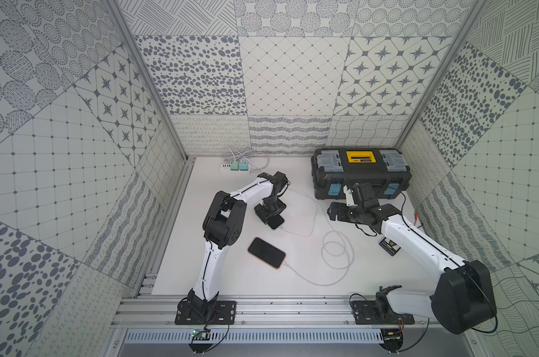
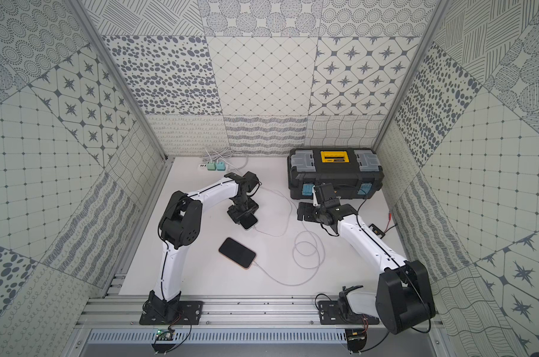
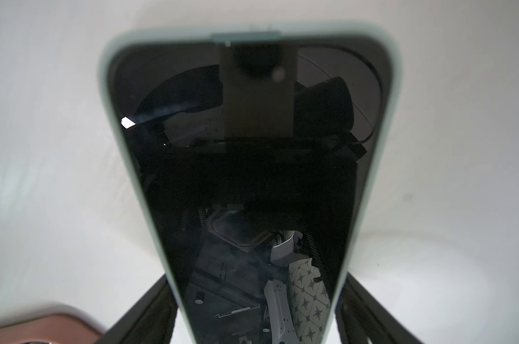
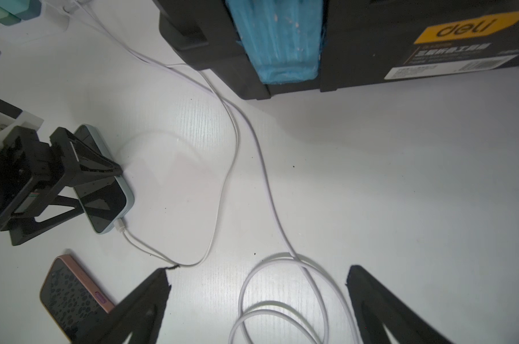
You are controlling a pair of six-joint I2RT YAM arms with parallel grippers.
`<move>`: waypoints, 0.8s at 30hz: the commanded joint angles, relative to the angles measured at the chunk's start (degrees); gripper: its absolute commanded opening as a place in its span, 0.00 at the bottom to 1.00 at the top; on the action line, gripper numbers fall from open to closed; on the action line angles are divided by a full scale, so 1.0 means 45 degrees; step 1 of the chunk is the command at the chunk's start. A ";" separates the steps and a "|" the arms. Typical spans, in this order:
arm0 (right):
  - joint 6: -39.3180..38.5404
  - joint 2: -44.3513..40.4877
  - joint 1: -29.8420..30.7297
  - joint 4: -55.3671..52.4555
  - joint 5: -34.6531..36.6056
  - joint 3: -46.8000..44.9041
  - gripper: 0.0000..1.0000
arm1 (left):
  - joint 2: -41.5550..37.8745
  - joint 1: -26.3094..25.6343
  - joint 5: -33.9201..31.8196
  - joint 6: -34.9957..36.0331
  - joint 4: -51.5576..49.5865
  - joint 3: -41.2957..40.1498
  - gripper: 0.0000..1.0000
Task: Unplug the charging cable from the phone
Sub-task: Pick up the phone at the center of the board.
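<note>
Left pincer (image 1: 269, 216) clenched on pale-cased phone (image 4: 106, 205) lying on the bench (image 4: 371, 178)
Charging cable (image 4: 237, 143) plugged into the phone's end; right pincer (image 4: 258, 269) released nearby.

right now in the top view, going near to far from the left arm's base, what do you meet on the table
pink-edged phone → pale-cased phone, gripped by the left gripper → power strip with two green chargers
</note>
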 commanded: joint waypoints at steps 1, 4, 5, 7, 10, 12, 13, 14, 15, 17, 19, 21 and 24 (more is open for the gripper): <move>-0.0030 -0.0429 -0.0047 0.0244 0.0048 -0.0055 0.97 | 0.0054 -0.0062 0.0075 -0.0218 0.0090 -0.0357 0.69; -0.0019 -0.0475 -0.0044 0.0225 0.0051 -0.0135 0.97 | 0.0006 -0.0072 0.0083 -0.0132 0.0216 -0.0426 0.58; -0.0003 -0.0484 -0.0044 0.0224 0.0051 -0.0158 0.97 | -0.0022 -0.0063 0.0067 -0.0081 0.0245 -0.0425 0.55; 0.0028 -0.0484 -0.0046 0.0239 0.0015 -0.0153 0.97 | -0.0112 -0.0062 0.0027 0.0002 0.0300 -0.0425 0.51; 0.0053 -0.0497 -0.0044 0.0224 0.0010 -0.0154 0.97 | -0.0340 -0.0057 0.0002 0.0202 0.0404 -0.0392 0.39; 0.0058 -0.0477 -0.0044 0.0236 -0.0037 -0.0120 0.97 | -0.0499 -0.0043 -0.0074 0.0334 0.0413 -0.0340 0.34; 0.0075 -0.0462 -0.0044 0.0240 -0.0043 -0.0095 0.97 | -0.0578 -0.0045 -0.0126 0.0366 0.0373 -0.0273 0.32; 0.0077 -0.0458 -0.0044 0.0234 -0.0066 -0.0102 0.97 | -0.0676 -0.0050 -0.0188 0.0399 0.0329 -0.0211 0.31; 0.0090 -0.0440 -0.0054 0.0233 -0.0069 -0.0095 0.97 | -0.0766 -0.0051 -0.0226 0.0467 0.0282 -0.0128 0.31; 0.0086 -0.0409 -0.0042 0.0244 -0.0140 -0.0091 0.97 | -0.0885 -0.0057 -0.0314 0.0538 0.0084 0.0126 0.31; 0.0065 -0.0390 0.0000 0.0244 -0.0195 -0.0079 0.97 | -0.1032 -0.0048 -0.0360 0.0644 -0.0018 0.0312 0.31; 0.0048 -0.0354 0.0064 0.0244 -0.0196 -0.0070 0.97 | -0.1218 -0.0045 -0.0364 0.0711 -0.0076 0.0420 0.31; 0.0006 -0.0311 0.0263 0.0307 -0.0169 -0.0031 0.97 | -0.1499 -0.0045 -0.0363 0.0783 -0.0058 0.0487 0.31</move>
